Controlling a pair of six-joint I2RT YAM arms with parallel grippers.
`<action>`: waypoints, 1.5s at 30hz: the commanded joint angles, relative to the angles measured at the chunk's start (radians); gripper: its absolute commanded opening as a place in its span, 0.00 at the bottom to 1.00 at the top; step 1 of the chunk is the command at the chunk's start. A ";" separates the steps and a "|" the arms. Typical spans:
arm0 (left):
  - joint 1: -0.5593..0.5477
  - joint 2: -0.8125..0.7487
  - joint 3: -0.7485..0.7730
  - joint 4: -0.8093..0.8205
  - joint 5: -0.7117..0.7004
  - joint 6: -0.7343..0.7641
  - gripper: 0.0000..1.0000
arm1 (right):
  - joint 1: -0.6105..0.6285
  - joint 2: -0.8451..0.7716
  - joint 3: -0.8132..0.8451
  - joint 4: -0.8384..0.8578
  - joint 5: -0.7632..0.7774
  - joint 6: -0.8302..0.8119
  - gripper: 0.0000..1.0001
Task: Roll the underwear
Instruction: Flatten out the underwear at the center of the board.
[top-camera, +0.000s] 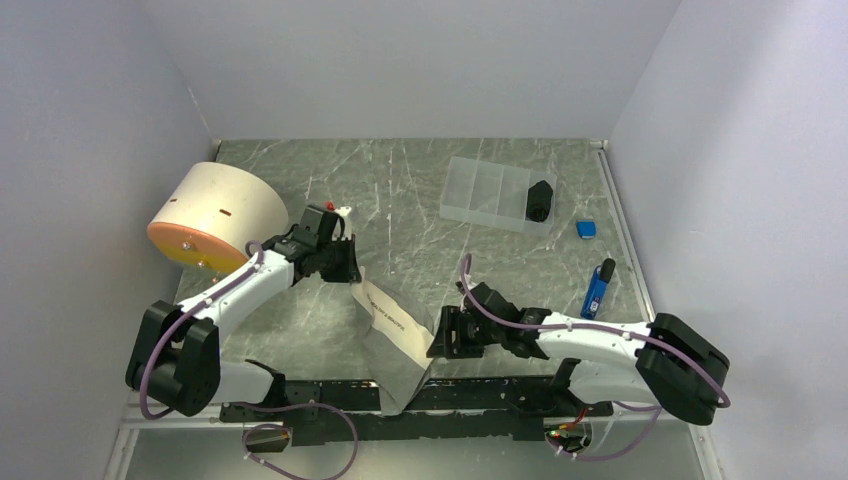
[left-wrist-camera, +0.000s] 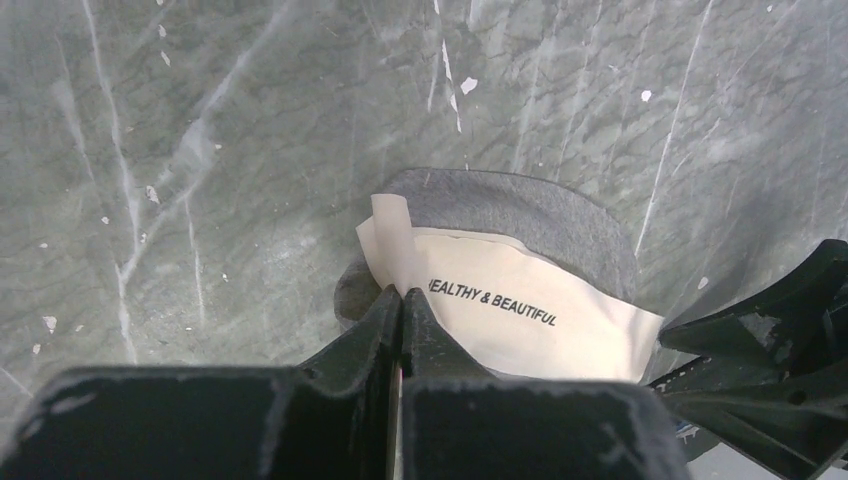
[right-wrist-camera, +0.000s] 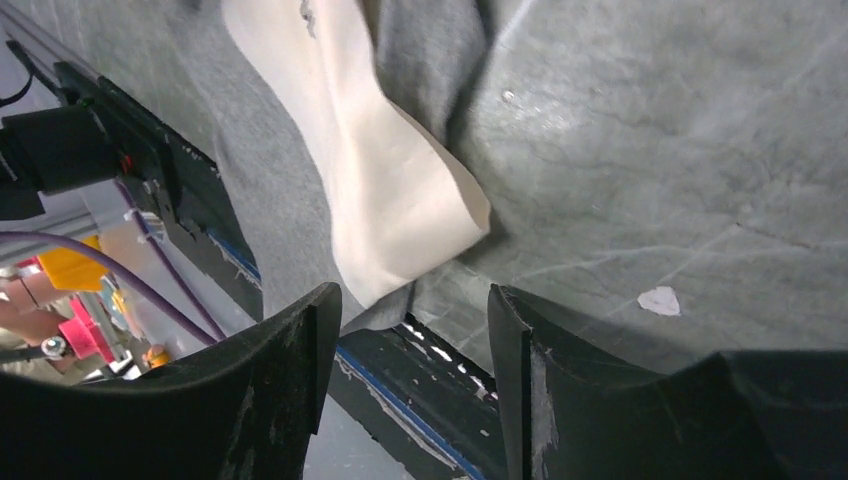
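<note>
One cream drum (top-camera: 215, 215) is seen at the left. One grey underwear (top-camera: 395, 335), lying between the arms, is pinched by the left gripper (top-camera: 345, 268). The right gripper (top-camera: 445, 335) is spread wide beside it, empty. One clear box (top-camera: 490, 192) and two blue items (top-camera: 597, 290) are seen at the right.

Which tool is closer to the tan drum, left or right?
Left. The left tool sits just right of the drum; the right tool is farther right, by the near edge.
</note>
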 joint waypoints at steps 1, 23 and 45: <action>0.009 -0.020 0.009 0.016 0.017 0.047 0.05 | 0.027 0.003 -0.061 0.066 0.070 0.135 0.59; 0.021 -0.079 0.002 -0.001 0.014 0.057 0.05 | 0.017 -0.082 -0.062 0.204 0.218 0.141 0.00; 0.028 -0.644 0.408 -0.475 0.010 0.033 0.05 | 0.018 -0.638 0.439 -0.303 -0.258 -0.264 0.00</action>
